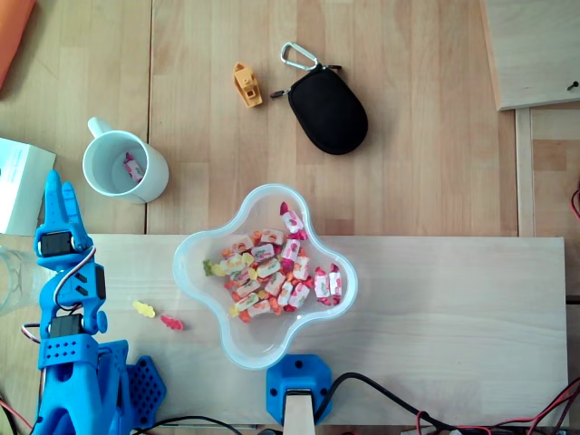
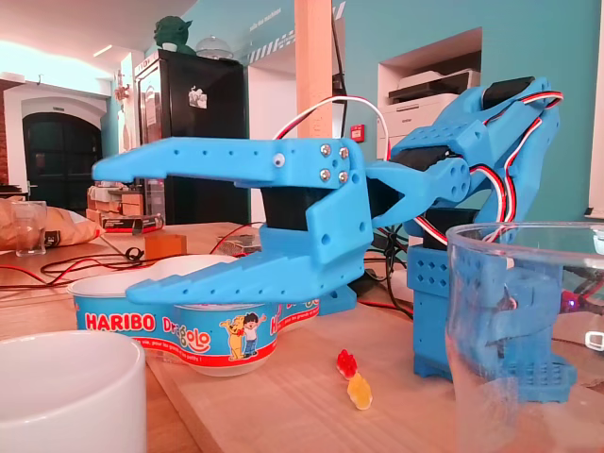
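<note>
Holding nothing, your gripper (image 2: 118, 231) stands open near the mug (image 1: 159, 178) containing one sweet (image 1: 133, 169); the bowl (image 1: 263, 349) holds wrapped sweets (image 1: 272, 272).

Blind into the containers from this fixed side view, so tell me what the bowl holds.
Observer: The bowl holds a heap of wrapped sweets.
Operator: Now check the white mug.
Observer: The mug has one wrapped sweet inside.
Operator: Report what else is on the table.
Observer: A black pouch with a carabiner, a small orange thing beside it.
</note>
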You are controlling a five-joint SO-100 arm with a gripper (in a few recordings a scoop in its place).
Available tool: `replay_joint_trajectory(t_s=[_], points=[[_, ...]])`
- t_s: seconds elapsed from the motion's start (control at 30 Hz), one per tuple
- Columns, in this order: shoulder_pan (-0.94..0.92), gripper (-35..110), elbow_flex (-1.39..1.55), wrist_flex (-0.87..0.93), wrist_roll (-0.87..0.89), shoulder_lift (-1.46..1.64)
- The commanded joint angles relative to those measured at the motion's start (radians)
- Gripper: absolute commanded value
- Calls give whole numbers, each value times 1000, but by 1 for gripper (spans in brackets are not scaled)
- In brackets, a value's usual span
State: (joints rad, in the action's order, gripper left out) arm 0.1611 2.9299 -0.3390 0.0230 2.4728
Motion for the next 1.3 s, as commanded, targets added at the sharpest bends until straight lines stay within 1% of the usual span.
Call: replay_joint_trajectory(t_s=[0.0,0.5,0.83,0.9,1.0,1.07,1.13,1.2,1.27], points=[[-221,23,152,-41,17,40],[-221,23,137,-40,34,41],[-221,23,11,-37,258,43],[-219,23,-15,-9,296,44],[-219,23,-98,106,342,44],[-219,23,-189,233,357,44],[-221,23,-293,400,376,44],[-232,23,-403,612,382,44],[-284,23,-520,838,416,44]])
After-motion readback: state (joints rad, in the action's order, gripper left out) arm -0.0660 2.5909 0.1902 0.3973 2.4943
